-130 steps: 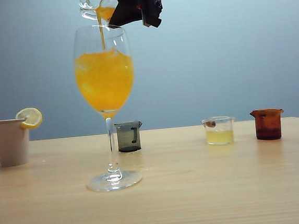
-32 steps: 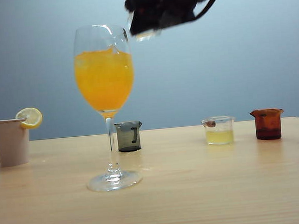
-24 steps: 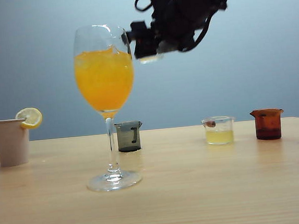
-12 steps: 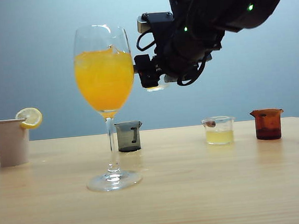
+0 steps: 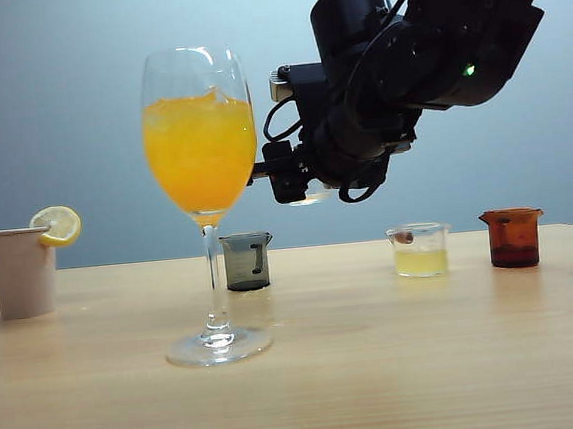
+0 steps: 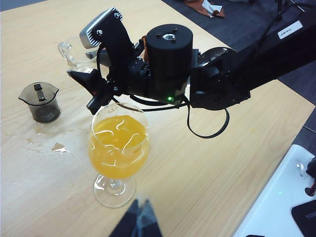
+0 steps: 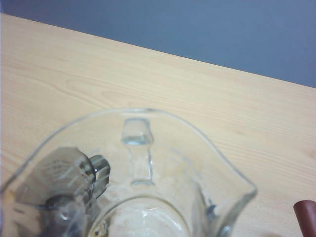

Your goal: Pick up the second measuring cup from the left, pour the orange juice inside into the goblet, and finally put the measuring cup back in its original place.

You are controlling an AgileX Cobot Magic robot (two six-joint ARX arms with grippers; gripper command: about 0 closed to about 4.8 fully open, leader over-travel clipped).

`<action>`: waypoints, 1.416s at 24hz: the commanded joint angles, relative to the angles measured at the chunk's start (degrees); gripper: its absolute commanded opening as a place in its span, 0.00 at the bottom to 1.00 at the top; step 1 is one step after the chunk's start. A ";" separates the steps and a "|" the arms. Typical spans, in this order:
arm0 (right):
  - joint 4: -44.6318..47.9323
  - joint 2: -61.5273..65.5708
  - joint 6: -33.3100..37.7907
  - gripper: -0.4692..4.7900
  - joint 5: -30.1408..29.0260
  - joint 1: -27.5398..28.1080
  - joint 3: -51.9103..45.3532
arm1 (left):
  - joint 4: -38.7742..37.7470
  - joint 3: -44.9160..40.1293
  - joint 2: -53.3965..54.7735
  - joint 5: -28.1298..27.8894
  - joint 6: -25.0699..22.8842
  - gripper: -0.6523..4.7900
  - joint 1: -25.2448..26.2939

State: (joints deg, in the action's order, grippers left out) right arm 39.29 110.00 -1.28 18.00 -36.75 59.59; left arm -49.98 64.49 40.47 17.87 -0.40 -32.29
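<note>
Pour looks finished; the empty cup has yet to go back on the bench.

The right gripper (image 5: 285, 171) hangs in the air just right of the goblet (image 5: 205, 202), its jaws clamped on the clear measuring cup (image 7: 133, 182), which looks drained. The orange juice (image 5: 201, 152) fills the goblet's bowl, near the bench's front-left. Next, I judge, the cup must be lowered upright onto the bare wood between the smoky cup (image 5: 246, 261) and the pale-yellow cup (image 5: 419, 250) along the back edge, clear of the goblet. The left gripper (image 6: 138, 224) hovers higher than the goblet's rim, apparently holding nothing; its opening is unclear.
</note>
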 commanded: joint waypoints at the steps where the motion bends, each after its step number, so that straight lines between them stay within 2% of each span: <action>1: 3.41 1.27 0.28 0.18 0.31 -0.11 0.31 | 0.79 0.39 -0.02 0.39 -0.24 0.11 -0.04; 17: 9.27 7.23 3.45 0.18 1.55 0.20 0.37 | 0.76 0.37 0.00 0.37 -0.22 0.11 -0.04; 34: 9.29 10.64 3.48 0.18 1.33 1.31 2.60 | 0.76 0.39 -0.02 0.39 -0.20 0.11 -0.04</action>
State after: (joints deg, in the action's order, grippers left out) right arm 47.16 120.60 1.91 19.35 -35.33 61.36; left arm -50.00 64.49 40.47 17.87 -0.40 -32.29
